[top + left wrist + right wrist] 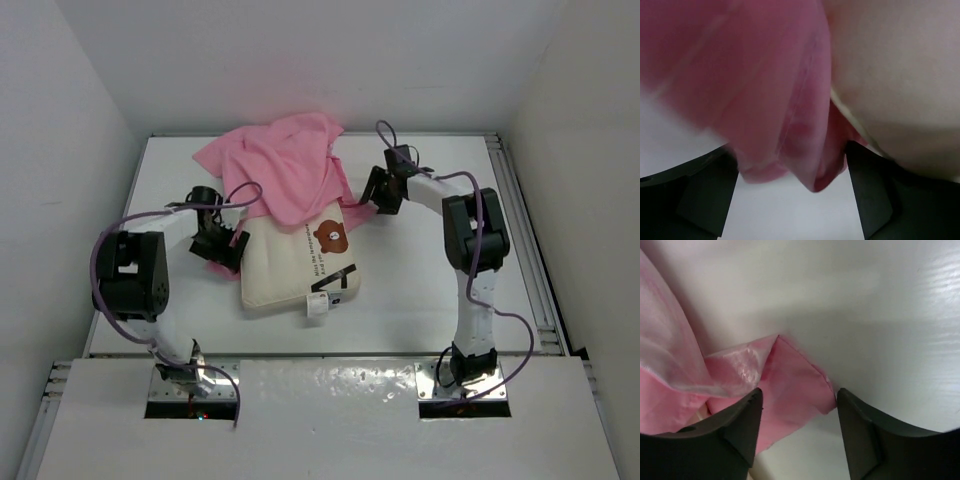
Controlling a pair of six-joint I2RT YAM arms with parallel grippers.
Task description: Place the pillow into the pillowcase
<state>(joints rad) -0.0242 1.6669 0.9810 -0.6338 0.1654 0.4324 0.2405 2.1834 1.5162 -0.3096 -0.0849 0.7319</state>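
The bear-print pillow (300, 265) lies on the white bench (430, 290), its far end covered by the crumpled pink satin pillowcase (285, 170). At the pillow's left edge the left hand (232, 250) is released, fingers spread either side of a hanging pillowcase fold. At the pillow's far right corner the right hand (363, 200) is likewise unclenched, straddling a flat pillowcase corner.

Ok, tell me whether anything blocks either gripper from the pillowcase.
Nothing visible does. Folds of the pillowcase hang right between the open fingers of the left gripper, with the pillow alongside. One corner lies on the table between the open fingers of the right gripper.
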